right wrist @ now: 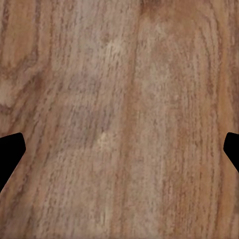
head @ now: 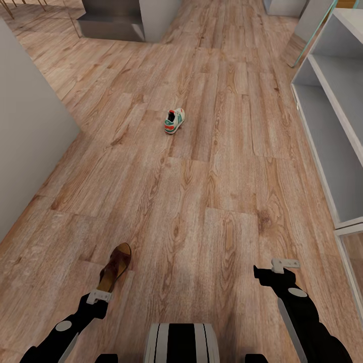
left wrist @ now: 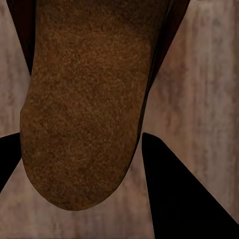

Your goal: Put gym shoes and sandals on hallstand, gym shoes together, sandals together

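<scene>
Left arm carrying one sandal; one gym shoe on the floor ahead.

Left gripper [head: 103, 295] had its fingers clamped on a brown sandal [head: 116, 266], lifted at near left, presumably for carrying to the hallstand [head: 327, 116] at right. Right gripper [head: 282, 267] hung with fingers spread, holding nothing. Counted: one sandal, one gym shoe [head: 174, 121] far centre on the corridor floor [head: 212, 201].

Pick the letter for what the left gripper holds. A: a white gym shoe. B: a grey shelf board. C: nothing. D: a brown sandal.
D: the left gripper is closed on the brown sandal, whose brown sole shows between its fingers.
</scene>
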You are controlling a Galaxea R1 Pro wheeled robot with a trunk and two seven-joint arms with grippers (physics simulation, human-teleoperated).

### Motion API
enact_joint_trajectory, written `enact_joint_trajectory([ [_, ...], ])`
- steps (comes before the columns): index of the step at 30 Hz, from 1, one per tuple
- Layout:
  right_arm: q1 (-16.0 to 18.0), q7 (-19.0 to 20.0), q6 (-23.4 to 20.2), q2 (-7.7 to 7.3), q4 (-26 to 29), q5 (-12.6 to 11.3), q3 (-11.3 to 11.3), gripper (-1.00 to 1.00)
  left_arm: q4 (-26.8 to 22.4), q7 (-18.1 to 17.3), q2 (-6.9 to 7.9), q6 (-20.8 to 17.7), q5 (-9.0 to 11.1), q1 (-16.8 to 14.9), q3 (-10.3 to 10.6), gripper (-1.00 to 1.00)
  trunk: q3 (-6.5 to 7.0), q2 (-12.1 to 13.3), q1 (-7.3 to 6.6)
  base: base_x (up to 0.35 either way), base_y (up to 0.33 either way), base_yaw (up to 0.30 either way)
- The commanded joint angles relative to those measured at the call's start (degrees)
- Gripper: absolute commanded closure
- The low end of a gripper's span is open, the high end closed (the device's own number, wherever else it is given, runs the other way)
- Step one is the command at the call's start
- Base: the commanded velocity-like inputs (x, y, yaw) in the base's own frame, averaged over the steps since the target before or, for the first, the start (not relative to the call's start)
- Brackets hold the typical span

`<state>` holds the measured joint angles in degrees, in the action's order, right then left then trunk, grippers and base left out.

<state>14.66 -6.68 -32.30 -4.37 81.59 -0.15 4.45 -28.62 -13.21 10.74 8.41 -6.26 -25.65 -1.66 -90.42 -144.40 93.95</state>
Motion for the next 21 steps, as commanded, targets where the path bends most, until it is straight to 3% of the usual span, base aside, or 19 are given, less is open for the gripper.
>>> enact_joint_trajectory([
  [1, 0.02, -0.20, -0.31, -0.02, 0.07, -0.03, -0.06, -1.00, -0.01, -0.17, -0.02, 0.29, -0.78, -0.02, -0.19, 1.00, -0.03, -0.01, -0.01, 0.000, 0.000, 0.000],
  [21, 0.02, -0.13, -0.31, -0.15, -0.23, 0.24, -0.27, -1.00, 0.11, -0.01, -0.44, 0.07, -0.18, 0.26, -0.64, 1.00, 4.18, 0.24, -0.50, 0.000, 0.000, 0.000],
])
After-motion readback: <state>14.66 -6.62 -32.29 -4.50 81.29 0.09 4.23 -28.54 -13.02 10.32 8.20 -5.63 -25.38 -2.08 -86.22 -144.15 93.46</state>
